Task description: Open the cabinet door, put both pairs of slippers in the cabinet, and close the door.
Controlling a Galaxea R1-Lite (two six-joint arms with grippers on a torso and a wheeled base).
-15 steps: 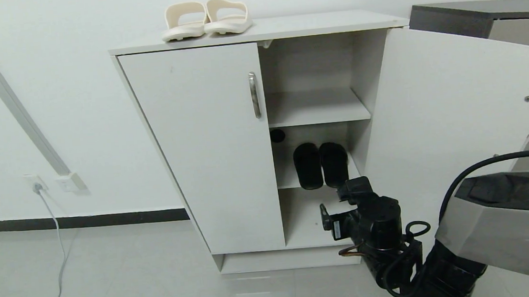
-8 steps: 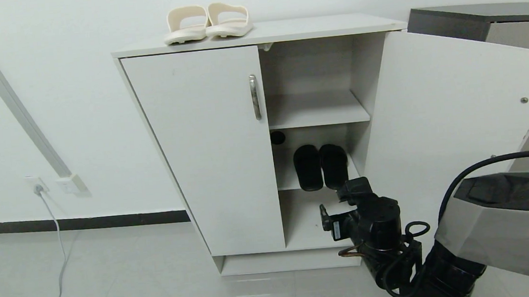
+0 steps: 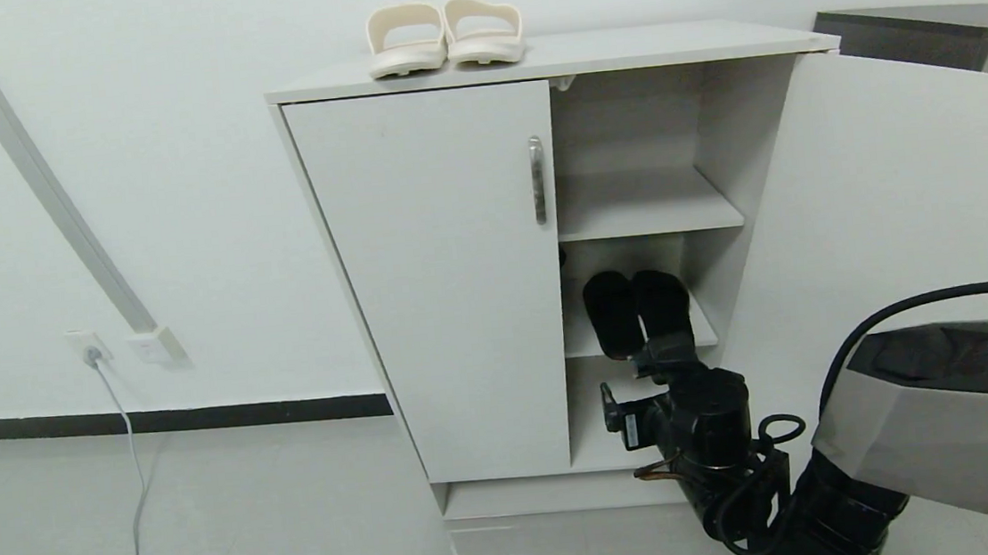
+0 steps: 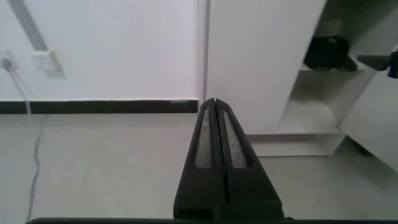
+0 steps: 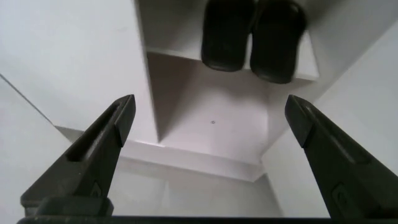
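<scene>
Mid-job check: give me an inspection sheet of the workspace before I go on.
Surface: cabinet top holds beige slippers; tiled floor.
Job's things: black slippers on middle shelf; right door open, left door shut.
Clutter: nothing seen.
Grippers: right gripper open, before the lower compartment; left gripper shut.
Cables: cord runs from socket to floor.
Surroundings: white wall, slanted conduit, grey unit at right.

The white cabinet [image 3: 662, 46] stands with its right door [image 3: 889, 189] swung wide open and its left door [image 3: 449, 272] shut. A black pair of slippers [image 3: 640, 309] lies side by side on the middle shelf. A cream pair [image 3: 444, 35] sits on top.
</scene>
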